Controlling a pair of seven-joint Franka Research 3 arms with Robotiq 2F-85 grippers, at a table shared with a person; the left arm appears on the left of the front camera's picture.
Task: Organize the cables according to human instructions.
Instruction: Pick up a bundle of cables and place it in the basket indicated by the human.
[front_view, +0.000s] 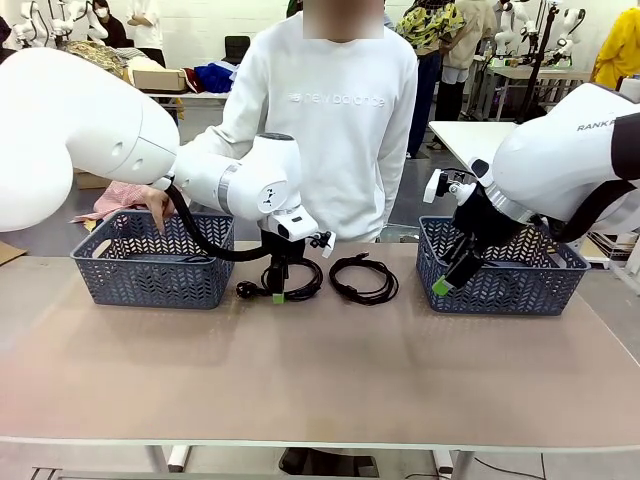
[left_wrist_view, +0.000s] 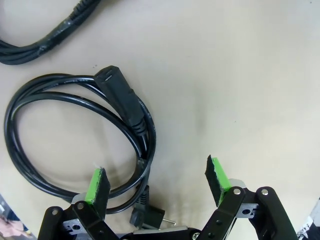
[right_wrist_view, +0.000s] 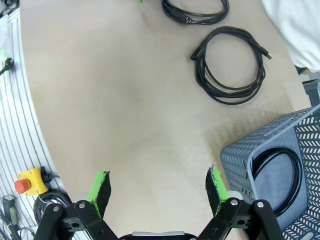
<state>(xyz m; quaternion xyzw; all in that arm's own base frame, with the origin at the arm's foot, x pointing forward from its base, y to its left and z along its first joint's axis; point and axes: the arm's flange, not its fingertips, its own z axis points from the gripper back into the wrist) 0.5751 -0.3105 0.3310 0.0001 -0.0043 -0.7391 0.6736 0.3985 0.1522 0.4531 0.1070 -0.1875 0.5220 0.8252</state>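
Plugged cable (left_wrist_view: 125, 100), a black cord wound in a round loop with a chunky connector at one end and a pronged plug at the other, lies flat on the surface (left_wrist_view: 240, 75) directly beneath the left tool (left_wrist_view: 157, 180). That tool's green-padded fingers stand wide apart and clamp nothing: one pad hangs over the near edge of the loop, the other over bare surface beside it, with the pronged plug lying between them close to the tool's base. Just past the loop, farther from the tool, part of a second cable (left_wrist_view: 45, 40) crosses the corner of the left wrist view. Seen from the front, this thinner coil lies just beside the left tool, on the side toward the right tool (right_wrist_view: 157, 190), and apart from the plugged loop. The right tool also hangs with its fingers spread and nothing between them, above bare surface, just beside the near corner of the right basket (front_view: 520, 285). In the right wrist view a third cable (right_wrist_view: 260, 161) lies coiled on that basket's floor, just to one side of the tool, while the two loose coils lie well ahead of it. The left basket (front_view: 110, 275) stands near the left tool, on its far side from the right tool. A person (front_view: 340, 120) in a white sweatshirt stands across the surface, one hand (front_view: 155, 208) at the left basket's far rim.
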